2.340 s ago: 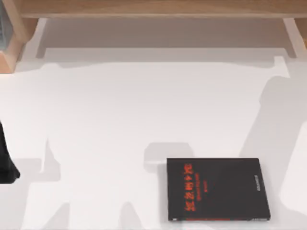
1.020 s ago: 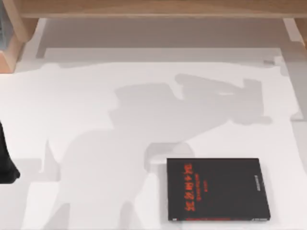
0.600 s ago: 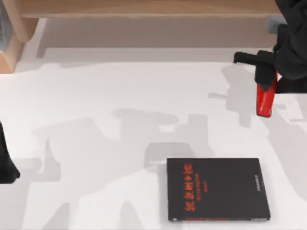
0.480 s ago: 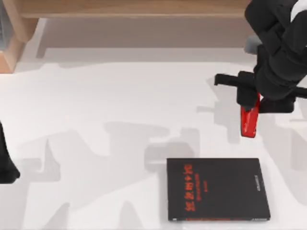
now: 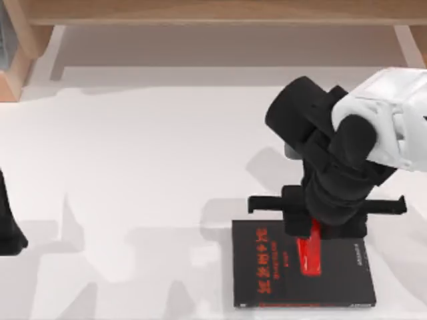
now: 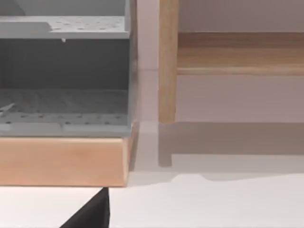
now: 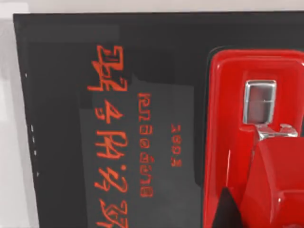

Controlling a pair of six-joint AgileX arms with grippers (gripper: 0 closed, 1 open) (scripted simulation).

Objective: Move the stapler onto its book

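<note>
The black book (image 5: 343,283) with red cover lettering lies flat near the table's front edge, right of centre. My right gripper (image 5: 311,232) hangs over the book's back half, shut on the glossy red stapler (image 5: 309,255), which points toward the front over the cover. In the right wrist view the stapler (image 7: 254,142) is close above the book (image 7: 61,142), beside the red lettering; whether it touches the cover I cannot tell. A dark finger (image 7: 227,211) shows against the stapler's side. My left arm (image 5: 7,230) stays parked at the table's left edge.
A wooden shelf (image 5: 200,10) runs along the back of the table. A wooden box (image 6: 61,159) holding a grey perforated tray (image 6: 61,107) stands at the back left corner. White tabletop (image 5: 133,167) spreads left of the book.
My right arm came in from the back right carrying the stapler and moved forward and left until it hangs over the book. The left arm and the book stayed put.
</note>
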